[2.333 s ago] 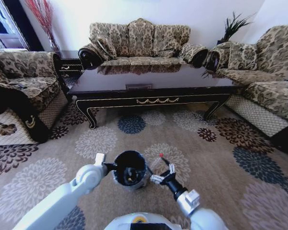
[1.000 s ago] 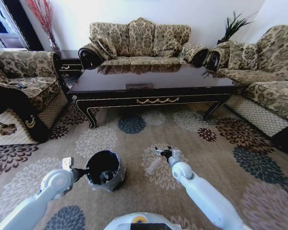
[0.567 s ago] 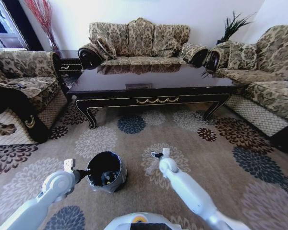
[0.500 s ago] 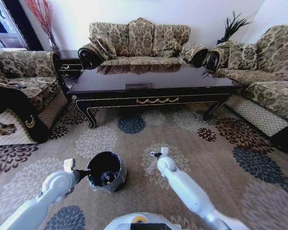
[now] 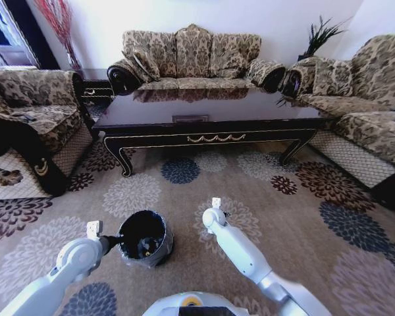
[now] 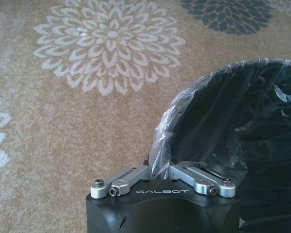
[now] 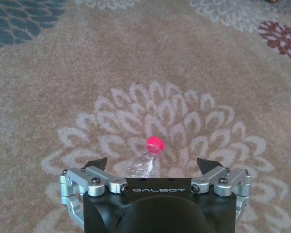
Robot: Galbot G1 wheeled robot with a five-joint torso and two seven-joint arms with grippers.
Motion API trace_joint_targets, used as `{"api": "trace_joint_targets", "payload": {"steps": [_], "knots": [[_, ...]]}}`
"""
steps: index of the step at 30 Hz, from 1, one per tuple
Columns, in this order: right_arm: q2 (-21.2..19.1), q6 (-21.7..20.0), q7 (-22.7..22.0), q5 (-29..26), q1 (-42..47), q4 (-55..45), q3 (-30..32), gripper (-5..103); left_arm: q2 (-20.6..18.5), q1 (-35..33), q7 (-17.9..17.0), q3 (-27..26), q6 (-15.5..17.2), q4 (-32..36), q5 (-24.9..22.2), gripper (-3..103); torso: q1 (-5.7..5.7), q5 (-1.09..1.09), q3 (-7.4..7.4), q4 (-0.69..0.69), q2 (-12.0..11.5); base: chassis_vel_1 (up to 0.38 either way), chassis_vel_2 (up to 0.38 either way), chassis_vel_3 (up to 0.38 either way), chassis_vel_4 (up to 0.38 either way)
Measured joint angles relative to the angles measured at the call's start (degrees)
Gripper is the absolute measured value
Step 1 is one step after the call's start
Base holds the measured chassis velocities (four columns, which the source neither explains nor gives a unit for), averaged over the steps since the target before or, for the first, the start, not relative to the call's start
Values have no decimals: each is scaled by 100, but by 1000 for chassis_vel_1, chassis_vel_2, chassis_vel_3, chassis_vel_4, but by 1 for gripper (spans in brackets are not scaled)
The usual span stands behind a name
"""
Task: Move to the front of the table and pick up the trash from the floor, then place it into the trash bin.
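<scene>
Floral carpet (image 7: 136,73): bottle (image 7: 146,159) between wide-spread right gripper (image 7: 153,167); left gripper (image 6: 160,171) pinching bin (image 6: 233,145).

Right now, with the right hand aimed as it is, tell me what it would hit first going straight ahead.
Most likely the clear plastic bottle with the red cap, lying on the carpet between the open fingers of the right hand. Depth is unclear; beyond it is just carpet.

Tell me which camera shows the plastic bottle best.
The right wrist view: the plastic bottle with its red cap lies on the carpet between the open fingers of the right gripper. In the head view the right arm hides it. The left wrist view shows the trash bin instead.
</scene>
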State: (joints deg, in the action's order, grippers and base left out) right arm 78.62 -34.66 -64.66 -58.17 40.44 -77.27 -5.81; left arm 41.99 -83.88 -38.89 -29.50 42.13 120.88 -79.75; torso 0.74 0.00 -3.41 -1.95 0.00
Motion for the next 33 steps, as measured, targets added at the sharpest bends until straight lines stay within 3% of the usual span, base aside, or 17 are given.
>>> {"api": "trace_joint_targets", "payload": {"steps": [6, 22, 27, 33], "knots": [[180, 37, -44, -105, -17, 305, 111, 102, -7, 56, 1, 78, 0, 4, 20, 0, 0, 0, 0, 0, 0, 0, 0, 0, 0], [734, 157, 223, 32, -89, 1303, 453, 94, -81, 62, 35, 55, 0, 7, -1, 0, 0, 0, 0, 0, 0, 0, 0, 0, 0], [836, 171, 293, 85, -86, 1462, 523, 78, -117, 66, 40, 32, 1, 25, -23, 0, 0, 0, 0, 1, 0, 0, 0, 0, 0], [826, 181, 384, 104, -50, 1495, 544, 51, -129, 85, 41, 29, 1, 38, -50, 0, -1, 0, 0, 0, 0, 0, 0, 0, 0]]}}
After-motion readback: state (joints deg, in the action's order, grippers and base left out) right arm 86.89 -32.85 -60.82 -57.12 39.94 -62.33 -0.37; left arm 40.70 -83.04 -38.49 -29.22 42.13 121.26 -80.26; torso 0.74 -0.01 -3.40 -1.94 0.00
